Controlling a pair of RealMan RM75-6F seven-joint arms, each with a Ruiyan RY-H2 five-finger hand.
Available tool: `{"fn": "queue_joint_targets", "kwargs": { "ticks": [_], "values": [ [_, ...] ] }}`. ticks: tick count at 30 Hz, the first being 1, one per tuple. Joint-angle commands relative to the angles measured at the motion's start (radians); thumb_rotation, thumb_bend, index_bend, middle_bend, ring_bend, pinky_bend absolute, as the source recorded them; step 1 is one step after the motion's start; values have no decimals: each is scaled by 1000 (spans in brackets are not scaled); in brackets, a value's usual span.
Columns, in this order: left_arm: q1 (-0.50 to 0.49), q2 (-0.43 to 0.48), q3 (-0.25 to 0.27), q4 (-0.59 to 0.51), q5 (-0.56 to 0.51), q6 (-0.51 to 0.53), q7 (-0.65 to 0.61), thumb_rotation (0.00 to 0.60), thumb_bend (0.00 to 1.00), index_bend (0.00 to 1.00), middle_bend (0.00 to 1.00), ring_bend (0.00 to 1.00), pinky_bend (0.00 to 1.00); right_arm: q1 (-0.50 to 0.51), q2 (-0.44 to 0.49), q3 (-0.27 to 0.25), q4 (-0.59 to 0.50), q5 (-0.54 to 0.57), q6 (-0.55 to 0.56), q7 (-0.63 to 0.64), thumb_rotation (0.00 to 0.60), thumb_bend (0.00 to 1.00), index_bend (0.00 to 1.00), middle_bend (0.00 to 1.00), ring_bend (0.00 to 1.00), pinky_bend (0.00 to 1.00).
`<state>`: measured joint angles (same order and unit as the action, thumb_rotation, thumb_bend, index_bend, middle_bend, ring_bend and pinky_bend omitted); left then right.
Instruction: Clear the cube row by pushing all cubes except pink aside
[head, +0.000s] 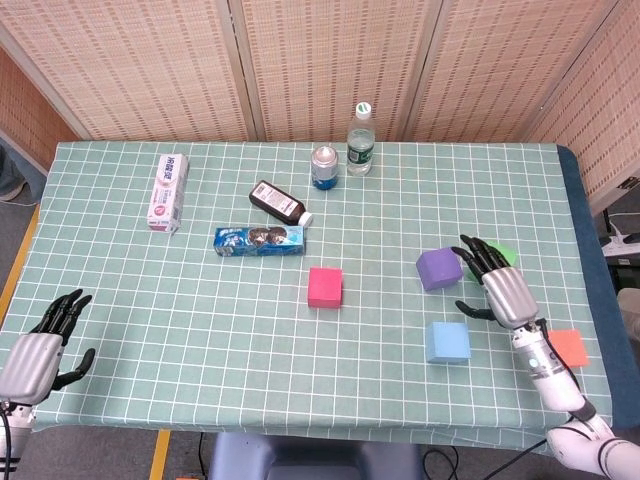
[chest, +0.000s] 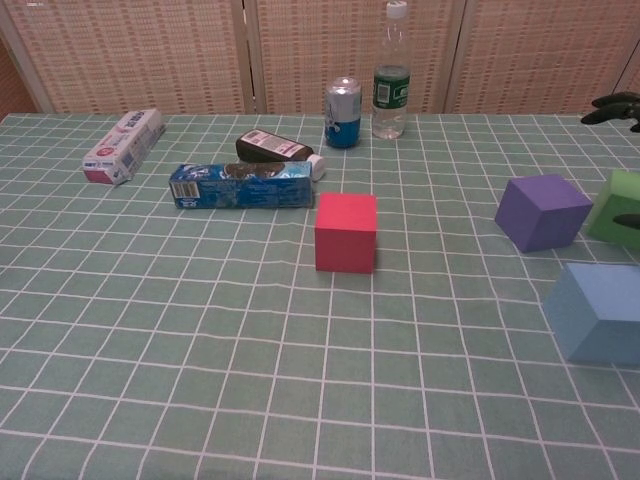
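Right robot hand (head: 503, 288) hovers just right of the purple cube (head: 439, 269), fingers spread apart, holding nothing, forearm angling down toward the counter's (head: 200, 310) near right corner. The purple cube sits tilted, near the green cube (chest: 622, 207) behind the fingers. Blue cube (head: 447, 342) lies nearer the front edge, orange cube (head: 569, 347) beside the wrist. Pink cube (head: 324, 286) stands alone mid-counter. Left robot hand (head: 40, 345) rests at the front left corner, fingers loosely apart, holding nothing.
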<state>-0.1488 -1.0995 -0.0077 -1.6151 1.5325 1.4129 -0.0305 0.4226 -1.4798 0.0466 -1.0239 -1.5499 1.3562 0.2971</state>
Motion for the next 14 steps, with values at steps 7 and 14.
{"fn": "queue_joint_targets", "kwargs": {
  "ticks": [7,14],
  "values": [
    [0,-3,-3,-7,-1,5,11,600,429,40,0,43,409,-235,202,-43,-360,177,88,-539,600,106,108,76,0,137],
    [0,-4,-2,0,8,10,12,600,430,40,0,43,409,-244,197,-67,-359,134,68,-554,600,106,81,52,0,138]
  ]
}}
